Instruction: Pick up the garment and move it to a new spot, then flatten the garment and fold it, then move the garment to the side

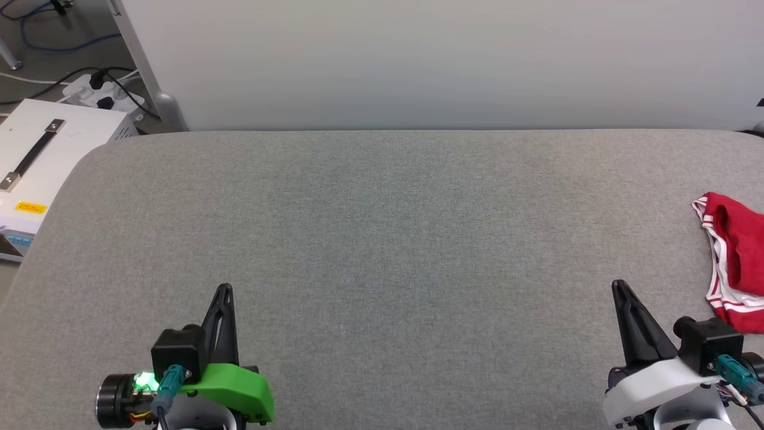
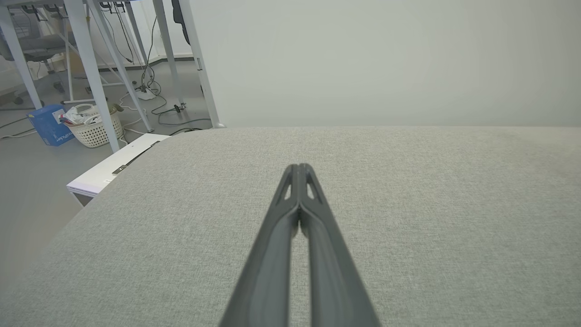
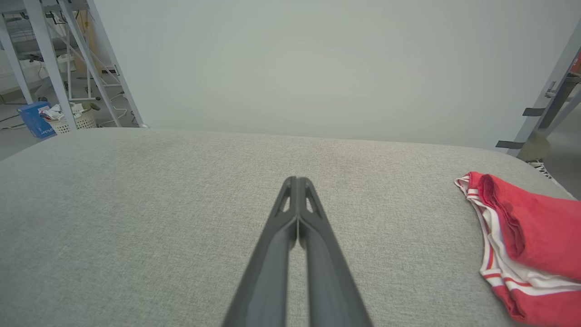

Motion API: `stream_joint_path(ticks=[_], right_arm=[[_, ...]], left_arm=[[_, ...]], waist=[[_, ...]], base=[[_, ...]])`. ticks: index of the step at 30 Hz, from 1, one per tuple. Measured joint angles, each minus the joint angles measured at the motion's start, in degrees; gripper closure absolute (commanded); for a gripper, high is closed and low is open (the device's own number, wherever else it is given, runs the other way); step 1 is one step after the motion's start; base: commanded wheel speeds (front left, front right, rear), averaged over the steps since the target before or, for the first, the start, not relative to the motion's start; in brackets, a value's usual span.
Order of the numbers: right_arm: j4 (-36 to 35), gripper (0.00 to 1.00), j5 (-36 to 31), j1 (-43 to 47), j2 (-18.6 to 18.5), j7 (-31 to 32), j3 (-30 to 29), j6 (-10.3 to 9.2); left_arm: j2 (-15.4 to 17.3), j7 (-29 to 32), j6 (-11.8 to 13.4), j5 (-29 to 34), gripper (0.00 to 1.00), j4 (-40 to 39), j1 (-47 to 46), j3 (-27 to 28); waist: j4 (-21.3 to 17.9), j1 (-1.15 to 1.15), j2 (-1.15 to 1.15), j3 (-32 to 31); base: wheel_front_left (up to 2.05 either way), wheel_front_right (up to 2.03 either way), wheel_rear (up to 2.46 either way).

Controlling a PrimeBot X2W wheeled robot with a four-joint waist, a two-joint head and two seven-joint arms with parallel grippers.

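We had the left gripper (image 1: 224,288) and right gripper (image 1: 616,284) both closed and empty over the grey table (image 1: 382,239), shirt (image 1: 737,263) folded at its right edge.

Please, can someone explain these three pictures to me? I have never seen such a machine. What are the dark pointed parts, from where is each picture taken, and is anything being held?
This is a wheeled robot with two arms. The head view looks down from its head at a grey padded table. The dark pointed parts are its grasping tools: the left tool and the right tool. The other two pictures come from cameras on each wrist, looking along that tool's two fingers. Both tools are shut and hold nothing. A red and white garment lies folded at the table's right edge, apart from the right tool.
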Motion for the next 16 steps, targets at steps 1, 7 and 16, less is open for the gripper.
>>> stream_joint_path(ticks=[1, 7, 16], right_arm=[[0.0, 1.00, -0.2, 0.0, 0.0, 0.1, 0.0, 0.00], [-0.2, 1.00, -0.7, -0.5, 0.3, 0.8, 0.0, 0.00], [-0.5, 1.00, -2.1, -0.6, 0.6, 1.8, 0.0, 0.00]], left_arm=[[0.0, 0.1, 0.0, 0.1, 1.00, 0.0, 0.0, 0.0], [-0.1, 0.7, 0.0, 0.2, 1.00, -0.2, 0.0, 0.2], [-0.2, 1.7, -0.2, 0.8, 1.00, -0.6, 0.0, 0.3]], waist=[[0.0, 0.00, 0.00, 0.0], [0.0, 0.00, 0.00, -0.1], [-0.1, 0.00, 0.00, -0.2]], base=[[0.00, 0.00, 0.00], [0.00, 0.00, 0.00], [0.00, 0.00, 0.00]])
